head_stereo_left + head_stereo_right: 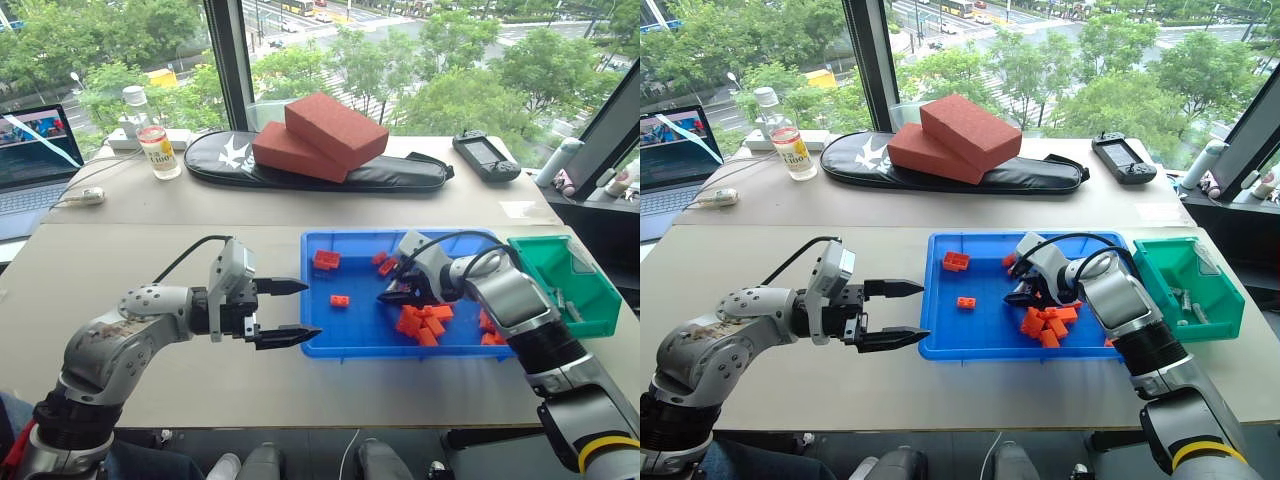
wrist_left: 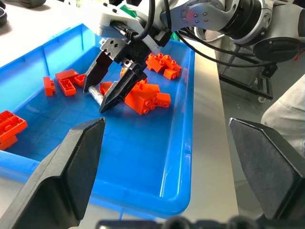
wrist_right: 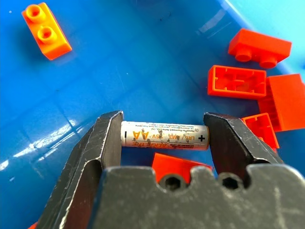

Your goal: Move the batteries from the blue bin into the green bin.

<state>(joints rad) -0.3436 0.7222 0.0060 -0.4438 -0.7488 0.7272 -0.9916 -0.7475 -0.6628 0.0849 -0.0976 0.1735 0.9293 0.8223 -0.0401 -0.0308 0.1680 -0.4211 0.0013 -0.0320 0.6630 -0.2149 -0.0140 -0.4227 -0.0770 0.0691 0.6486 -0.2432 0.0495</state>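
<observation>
Over the blue bin [image 1: 350, 345], by its heap of orange bricks [image 1: 425, 322], the right gripper [image 1: 392, 296] works; the green bin [image 1: 590, 300] sits at the table's right edge with a few batteries [image 1: 1185, 300] inside. The left gripper [image 1: 290, 312] hangs spread near the blue bin's left rim. From the left wrist, the right fingers [image 2: 116, 90] clamp a battery [image 2: 94, 91] just above the floor. From the right wrist, that battery is pinched end to end. Next, I judge: carry it across to the green bin without slipping.

Orange bricks [image 1: 424, 322] crowding blue bin [image 1: 340, 345]
</observation>
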